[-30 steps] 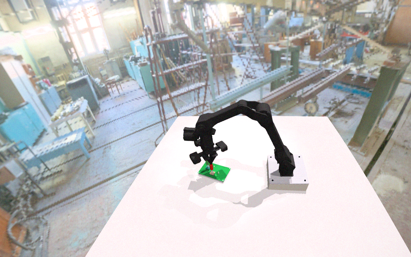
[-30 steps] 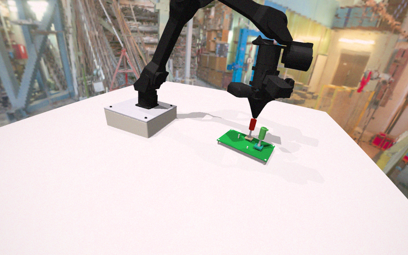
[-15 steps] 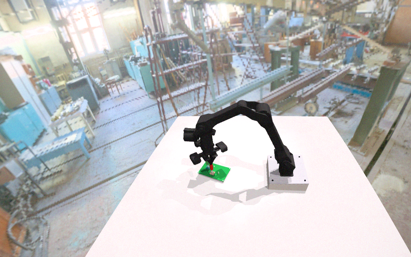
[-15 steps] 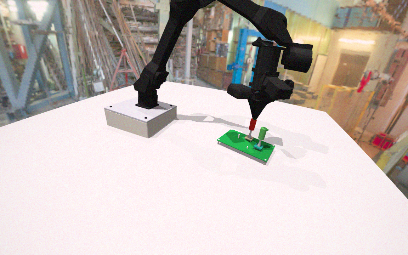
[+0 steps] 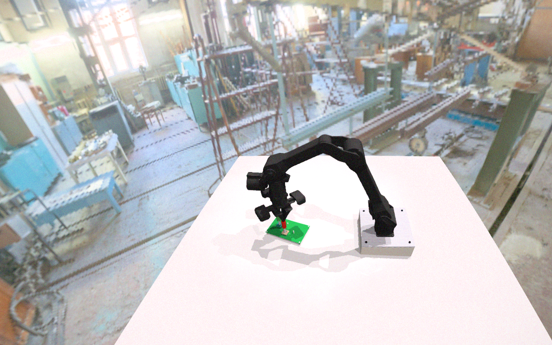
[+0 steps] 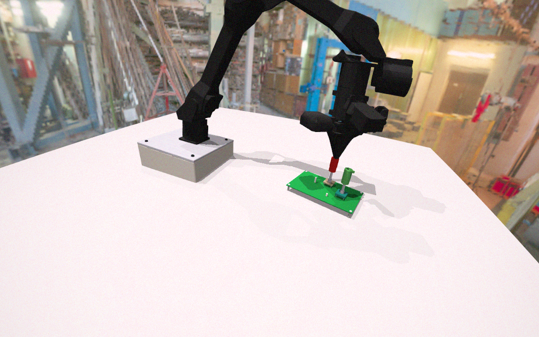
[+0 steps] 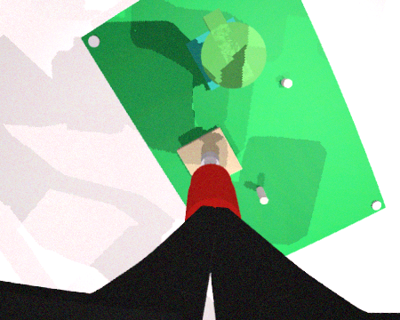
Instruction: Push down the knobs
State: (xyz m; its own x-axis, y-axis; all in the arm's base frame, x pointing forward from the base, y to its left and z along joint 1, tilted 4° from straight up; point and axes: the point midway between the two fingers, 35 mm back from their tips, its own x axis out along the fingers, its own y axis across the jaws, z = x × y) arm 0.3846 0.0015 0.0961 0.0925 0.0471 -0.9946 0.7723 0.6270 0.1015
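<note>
top view: the board [image 5: 297,234] lies on the white table [image 5: 441,279], at about 9 o'clock from the grey base [image 5: 387,244] that carries the arm [image 5: 346,158]. the arm arches over from the base and points the gripper [image 5: 283,219] straight down at the board's 10 o'clock part. the red knob [image 5: 284,224] shows just under the tip. the board sits nearer the table's 9 o'clock edge than its 3 o'clock edge, with open table toward 6 o'clock.

exterior view: the gripper [image 6: 335,156] has its fingers pressed together into one point, with nothing between them, and the tip touches the top of the red knob [image 6: 333,164]. the knob stands on its shaft above a tan pot [image 6: 329,182], with bare shaft showing below it, so it is not seated. just beside it, at 3 o'clock, the green knob [image 6: 346,174] stands high over a teal pot [image 6: 340,193], apart from the gripper. the board [image 6: 309,186] is raised on short legs; wide bare table lies at 6 and 9 o'clock of it, and the base [image 6: 179,159] is well apart at 9 o'clock.

wrist view: the closed fingers meet along a thin seam at 6 o'clock. the red knob [image 7: 212,191] juts out from their tip, over the tan pot [image 7: 196,156]. the green knob [image 7: 232,56] is at 12 o'clock of it. two small white pins [image 7: 287,84] stand toward 3 o'clock on the board [image 7: 324,124].
</note>
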